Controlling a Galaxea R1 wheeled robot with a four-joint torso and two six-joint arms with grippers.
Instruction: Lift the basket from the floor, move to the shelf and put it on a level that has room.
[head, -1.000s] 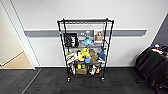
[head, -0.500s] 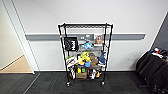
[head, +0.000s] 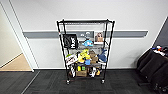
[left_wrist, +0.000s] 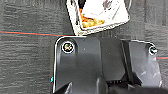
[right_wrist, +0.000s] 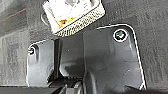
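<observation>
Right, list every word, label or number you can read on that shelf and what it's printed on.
"Huel": white letters running vertically on the black bag hanging at the left of the shelf, second tier.
Framed picture on the same tier: any print is too blurred to read.
White packet on the tier below: markings too blurred to read.
Items on the lowest tiers: labels too small to read.

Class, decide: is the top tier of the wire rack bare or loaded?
Bare: the top tier carries nothing, while clutter crowds the lower tiers.

The basket (left_wrist: 100, 15) is cut off by the edge — its contents are too blurred to identify.
</observation>
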